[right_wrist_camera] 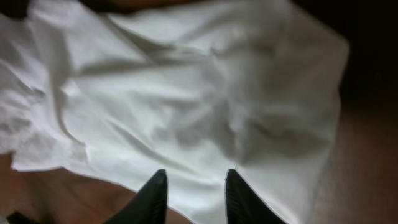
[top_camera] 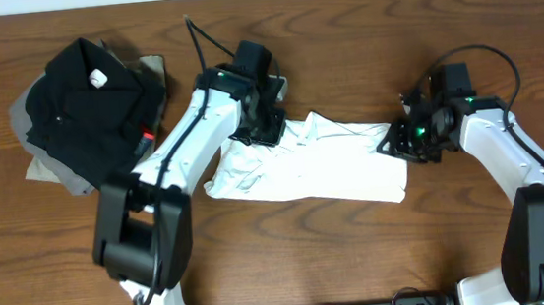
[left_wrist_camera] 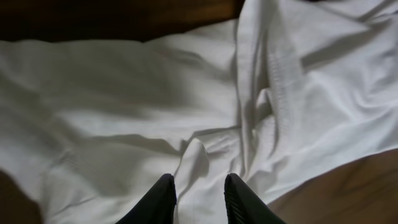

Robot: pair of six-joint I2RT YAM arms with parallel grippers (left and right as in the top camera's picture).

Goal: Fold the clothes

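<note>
The clothes, a white T-shirt (top_camera: 303, 172), lie crumpled in a long bunch across the middle of the wooden table (top_camera: 361, 263). My left gripper (top_camera: 268, 125) hovers over the shirt's upper left end. In the left wrist view its fingers (left_wrist_camera: 199, 180) stand apart over wrinkled white cloth (left_wrist_camera: 124, 112), with nothing pinched between them. My right gripper (top_camera: 404, 141) is at the shirt's right end. In the right wrist view its fingers (right_wrist_camera: 196, 176) are also apart, just above the cloth's near edge (right_wrist_camera: 186, 93). No print shows on the shirt.
A black folded garment (top_camera: 85, 105) with a white tag (top_camera: 98, 77) lies at the far left on top of a grey garment (top_camera: 51, 164). Bare wood surrounds the shirt in front and at the back right.
</note>
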